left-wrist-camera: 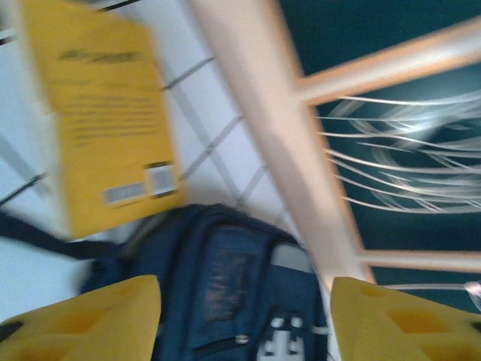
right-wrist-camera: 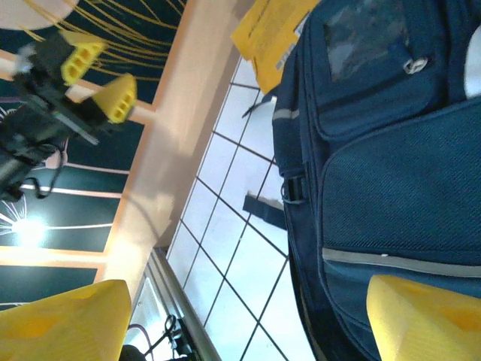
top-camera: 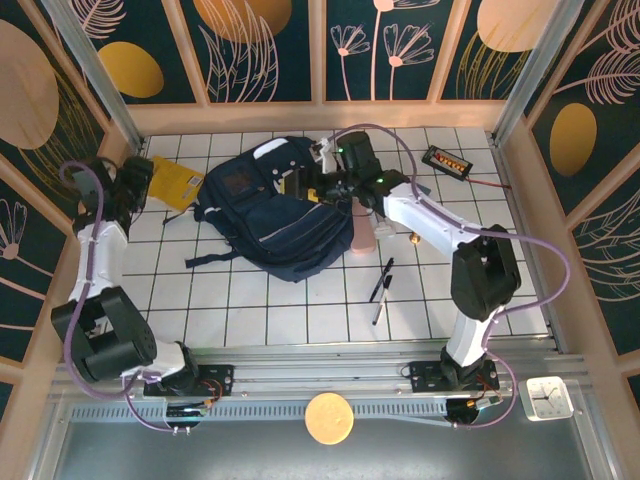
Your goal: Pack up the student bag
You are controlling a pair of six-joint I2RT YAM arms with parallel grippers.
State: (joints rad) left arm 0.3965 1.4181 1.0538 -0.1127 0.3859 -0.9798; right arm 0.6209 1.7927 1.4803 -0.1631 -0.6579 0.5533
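Observation:
The student bag (top-camera: 270, 215) is a navy backpack lying flat in the middle of the tiled table, front pocket up. My right gripper (top-camera: 305, 185) hovers over its upper right part. In the right wrist view the right gripper (right-wrist-camera: 248, 323) stands open, nothing between its yellow fingers (right-wrist-camera: 68, 323), with the bag (right-wrist-camera: 391, 150) under the right one. My left gripper (top-camera: 143, 185) is at the far left, beside a yellow book (top-camera: 175, 182). The blurred left wrist view shows the left gripper (left-wrist-camera: 244, 323) open and empty, with the bag (left-wrist-camera: 225, 286) and the book (left-wrist-camera: 105, 113) in view.
Right of the bag lie a pink oblong thing (top-camera: 362, 232), two pens (top-camera: 382, 285) and a small brass-coloured item (top-camera: 413, 240). A black box (top-camera: 447, 161) sits at the back right. Wooden panel walls (top-camera: 320, 112) close in the table.

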